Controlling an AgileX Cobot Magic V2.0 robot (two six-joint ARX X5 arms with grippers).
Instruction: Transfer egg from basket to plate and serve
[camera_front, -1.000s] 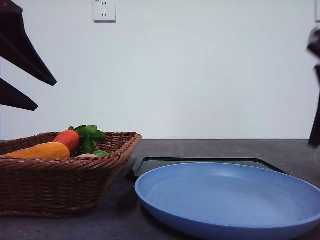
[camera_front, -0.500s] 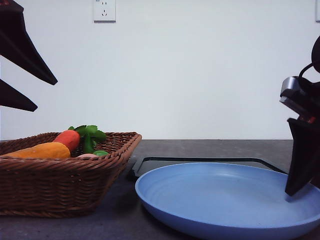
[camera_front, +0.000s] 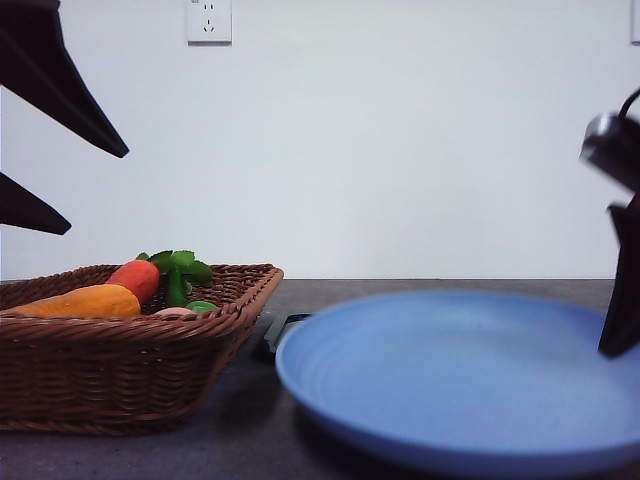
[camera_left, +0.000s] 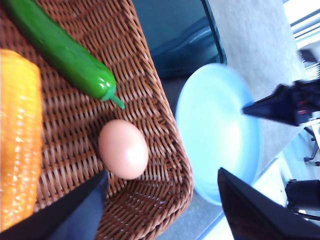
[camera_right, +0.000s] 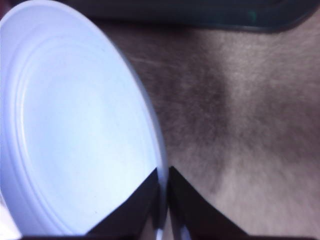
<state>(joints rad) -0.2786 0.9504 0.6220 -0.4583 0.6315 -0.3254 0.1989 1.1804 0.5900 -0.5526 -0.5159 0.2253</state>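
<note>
While the right gripper (camera_right: 163, 187) has its jaws clamped on the plate (camera_front: 450, 370) rim, tilting it over the dark grey speckled worktop (camera_right: 235, 100), the left gripper (camera_left: 160, 205) hangs over the basket (camera_front: 120, 350), jaws apart. Egg (camera_left: 123, 149) lies in the basket's corner beside a green pepper (camera_left: 65, 52) and corn cob (camera_left: 17, 135). Plain white wall (camera_front: 400, 140) behind, with one socket (camera_front: 208, 21).

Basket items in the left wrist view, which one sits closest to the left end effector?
The small pinkish-brown oval egg, lying right at the dark finger's tip; the long green vegetable and yellow corn lie farther along the woven brown wicker basket.
</note>
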